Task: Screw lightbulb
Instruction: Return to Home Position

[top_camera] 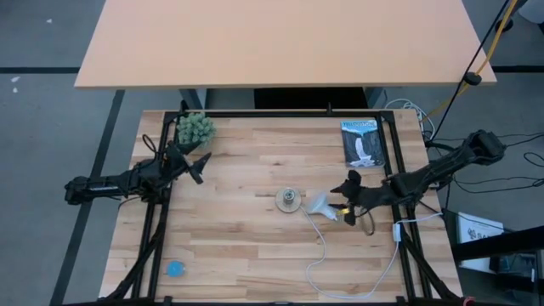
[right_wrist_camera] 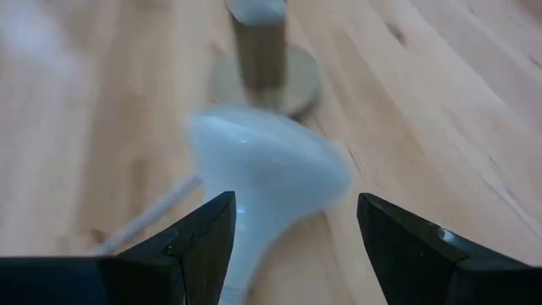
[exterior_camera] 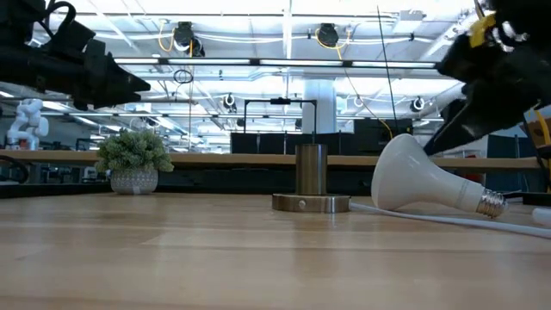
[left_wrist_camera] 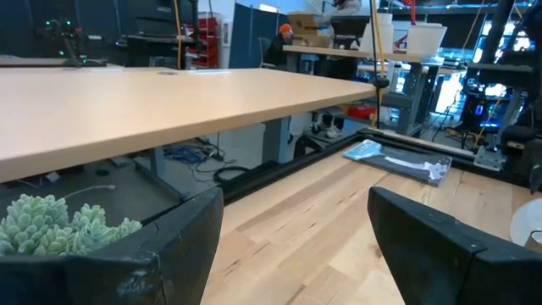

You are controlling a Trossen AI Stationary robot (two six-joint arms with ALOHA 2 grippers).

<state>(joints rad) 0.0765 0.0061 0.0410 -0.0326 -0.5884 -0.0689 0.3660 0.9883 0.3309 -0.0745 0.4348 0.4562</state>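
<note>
lightbulb (top_camera: 319,204) on its side on worktop (top_camera: 238,246), just right of lamp base (top_camera: 289,200) | right pincer (top_camera: 347,201) spread wide, empty, above bulb's screw end | left pincer (top_camera: 201,167) spread, empty, near potted plant (top_camera: 195,128)

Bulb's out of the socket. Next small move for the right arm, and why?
Probably lift the right tool back: it is open, and the lightbulb lies on its side beside the lamp socket. The left tool waits near the plant.

Industrial robotics lab w/ ceiling strip lights (exterior_camera: 258,24), long benches (left_wrist_camera: 169,93), floor cables (left_wrist_camera: 190,157)
</note>
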